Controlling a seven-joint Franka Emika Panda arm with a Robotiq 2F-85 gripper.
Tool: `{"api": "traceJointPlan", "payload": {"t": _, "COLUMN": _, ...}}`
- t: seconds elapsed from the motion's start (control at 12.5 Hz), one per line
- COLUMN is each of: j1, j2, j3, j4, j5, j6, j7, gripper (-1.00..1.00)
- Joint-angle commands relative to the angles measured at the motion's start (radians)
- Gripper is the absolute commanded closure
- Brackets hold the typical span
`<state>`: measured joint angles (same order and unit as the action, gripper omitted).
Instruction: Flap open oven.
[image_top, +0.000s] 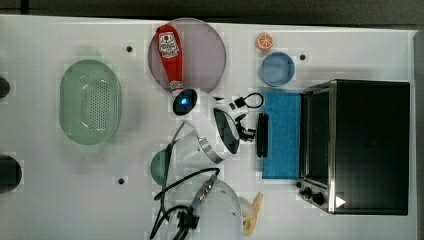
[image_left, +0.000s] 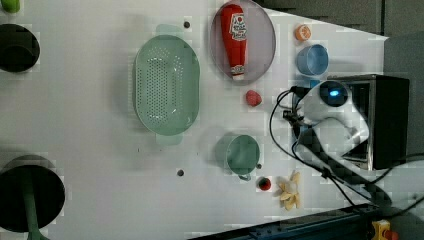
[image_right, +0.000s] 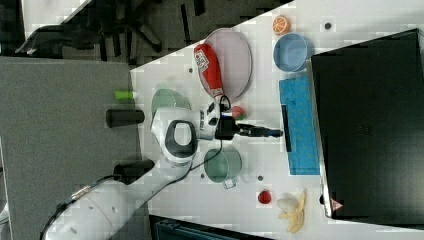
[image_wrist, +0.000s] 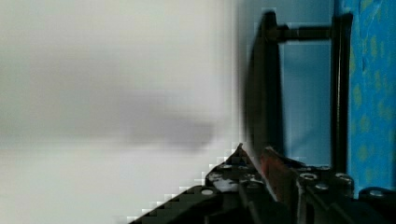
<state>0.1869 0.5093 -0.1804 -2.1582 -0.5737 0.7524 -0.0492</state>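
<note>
The black toaster oven (image_top: 370, 145) stands at the top view's right, with its knobs (image_top: 312, 194) at the front corner. Its blue-tinted glass door (image_top: 282, 135) lies folded down flat on the white table, and the black bar handle (image_top: 262, 135) sits at the door's outer edge. My gripper (image_top: 250, 131) hangs just beside the handle, on the side away from the oven. In the right view the gripper (image_right: 272, 133) points at the handle (image_right: 285, 127). The wrist view has the handle (image_wrist: 264, 79) and the door (image_wrist: 369, 93) close ahead.
A ketchup bottle (image_top: 169, 57) lies on a pink plate (image_top: 205, 55) behind the arm. A blue bowl (image_top: 276, 69) and an orange slice (image_top: 264, 41) sit near the oven's far corner. Elsewhere are a green colander (image_top: 90, 102), a green cup (image_left: 242, 154) and a banana (image_top: 252, 220).
</note>
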Motion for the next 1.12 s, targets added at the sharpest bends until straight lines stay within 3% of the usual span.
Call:
{"api": "traceJointPlan", "payload": {"t": 0.08, "j1": -0.001, "j2": -0.152, "j3": 0.001, "j4": 0.035, "j5": 0.218, "j6": 0.032, "j7": 0.050, "gripper": 0.65}}
{"api": "traceJointPlan", "payload": {"t": 0.32, "j1": -0.009, "j2": -0.285, "j3": 0.000, "j4": 0.040, "j5": 0.544, "j6": 0.023, "j7": 0.050, "gripper": 0.65}}
{"api": "traceJointPlan", "payload": {"t": 0.48, "j1": -0.011, "j2": -0.364, "j3": -0.003, "j4": 0.059, "j5": 0.670, "j6": -0.006, "j7": 0.055, "gripper": 0.65}}
{"api": "traceJointPlan", "payload": {"t": 0.88, "j1": -0.012, "j2": -0.524, "j3": -0.013, "j4": 0.193, "j5": 0.684, "j6": -0.333, "j7": 0.107, "gripper": 0.65}}
{"api": "traceJointPlan", "payload": {"t": 1.12, "j1": -0.014, "j2": -0.574, "j3": -0.017, "j4": 0.301, "j5": 0.621, "j6": -0.548, "j7": 0.193, "gripper": 0.65}}
